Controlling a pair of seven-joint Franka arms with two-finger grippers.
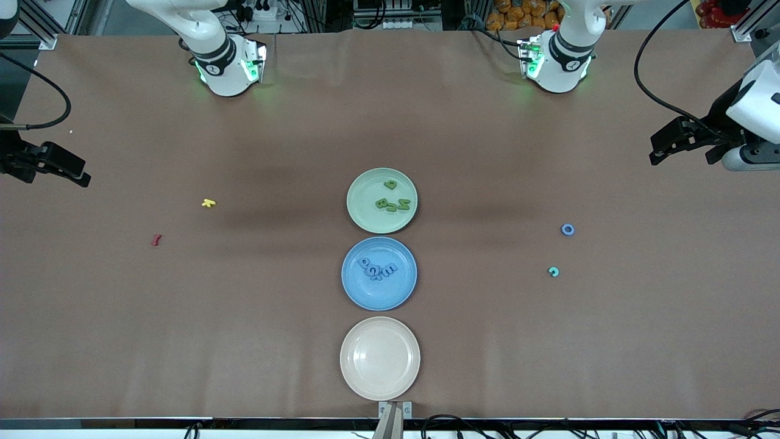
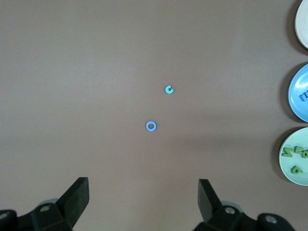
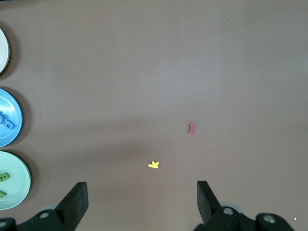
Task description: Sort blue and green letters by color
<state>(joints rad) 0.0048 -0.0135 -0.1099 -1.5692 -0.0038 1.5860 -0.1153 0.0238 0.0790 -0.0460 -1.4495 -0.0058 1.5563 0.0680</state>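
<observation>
So we've got green letters (image 1: 393,199) lying on the green plate (image 1: 362,210), and blue letters (image 1: 377,269) heaped on the blue plate (image 1: 353,286), which sits just nearer the front camera than the green one. A cream plate (image 1: 379,358) is nearest the camera, in line with the other two. One blue ring-shaped letter (image 1: 567,229) lies loose on the table (image 1: 244,317) toward the left arm's end, and a teal C-shaped letter (image 1: 553,272) sits near it, a bit closer to the camera. Toward the right arm's end we see a small yellow letter (image 1: 208,203) and a small red letter (image 1: 156,239), apart from each other.

Left gripper (image 1: 661,149) hangs over the left arm's end of the table, fingers spread wide, holding nothing; its wrist view looks straight down on the ring and the C. Right gripper (image 1: 76,174) hangs over the right arm's end of the table, fingers likewise spread and empty, wrist camera looking down on the yellow and red pieces. Both arms wait out at the table's ends, well apart from the plates.
</observation>
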